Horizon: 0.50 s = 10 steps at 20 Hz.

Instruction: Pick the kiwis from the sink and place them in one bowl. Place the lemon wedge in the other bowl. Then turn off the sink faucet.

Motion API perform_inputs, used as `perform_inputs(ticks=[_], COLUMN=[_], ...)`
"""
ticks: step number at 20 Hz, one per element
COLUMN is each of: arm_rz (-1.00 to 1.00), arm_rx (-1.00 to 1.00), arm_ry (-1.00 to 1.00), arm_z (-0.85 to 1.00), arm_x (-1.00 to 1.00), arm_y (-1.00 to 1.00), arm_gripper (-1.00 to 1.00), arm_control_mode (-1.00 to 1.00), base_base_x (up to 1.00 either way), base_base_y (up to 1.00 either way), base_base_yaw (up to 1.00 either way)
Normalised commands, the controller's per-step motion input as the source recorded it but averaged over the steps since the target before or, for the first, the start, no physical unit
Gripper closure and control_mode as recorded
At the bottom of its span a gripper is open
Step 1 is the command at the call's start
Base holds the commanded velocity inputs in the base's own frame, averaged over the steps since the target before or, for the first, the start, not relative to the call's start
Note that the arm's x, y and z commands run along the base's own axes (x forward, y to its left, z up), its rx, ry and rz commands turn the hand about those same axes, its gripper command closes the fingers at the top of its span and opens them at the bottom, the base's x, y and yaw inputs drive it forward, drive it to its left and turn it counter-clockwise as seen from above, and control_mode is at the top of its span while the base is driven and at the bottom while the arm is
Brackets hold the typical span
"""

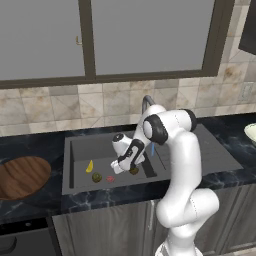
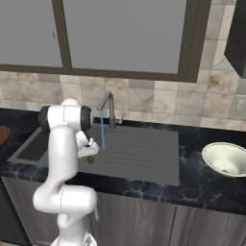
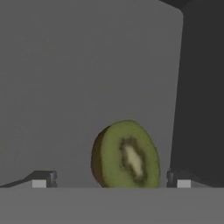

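In the hand view the gripper (image 3: pixel 111 181) is wide open, with its two dark fingertips (image 3: pixel 43 178) far apart at the bottom of the picture. It holds nothing. A cut kiwi (image 3: pixel 125 155) lies between the fingertips, a little closer to the right one, and touches neither. Its green face with the pale core and dark seeds is turned to the camera, and its brown skin shows on the left edge. It rests on the grey floor of the sink (image 3: pixel 78 78).

In the left base view the gripper (image 1: pixel 131 164) is low inside the sink (image 1: pixel 75 150), and this kiwi (image 1: pixel 134 170) is just under its tip. A second kiwi (image 1: pixel 97 177) lies on the sink floor to the left, well apart from the gripper. A small red thing (image 1: pixel 110 178) lies between the two kiwis. The lemon wedge (image 1: pixel 89 166) is just behind the second kiwi, further to the left.

Behind the arm stands the faucet (image 1: pixel 145 102), and a thin blue stream of water (image 1: pixel 152 148) runs down from it. In the right base view the water (image 2: pixel 102 129) falls from the spout of the faucet (image 2: pixel 109 106) into the sink (image 2: pixel 139 153), beside the ribbed part.

The wooden bowl (image 1: pixel 22 176) stands on the black counter (image 1: pixel 35 142) left of the sink. The pale bowl (image 2: pixel 225 159) stands on the counter (image 2: pixel 192 182) right of the sink, well apart from the gripper.
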Motion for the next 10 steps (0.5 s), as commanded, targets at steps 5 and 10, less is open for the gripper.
perform_inputs(ticks=[5,10], arm_rz=[0.0,0.0], arm_rx=[0.0,0.0], arm_ry=[0.0,0.0], arm_z=[-0.14,-0.15], arm_x=[0.11,0.18], arm_y=[0.0,0.0], arm_gripper=[-1.0,-1.0], arm_control_mode=[-1.0,-1.0], base_base_x=[0.0,0.0], base_base_y=[0.0,0.0], base_base_yaw=[0.0,0.0])
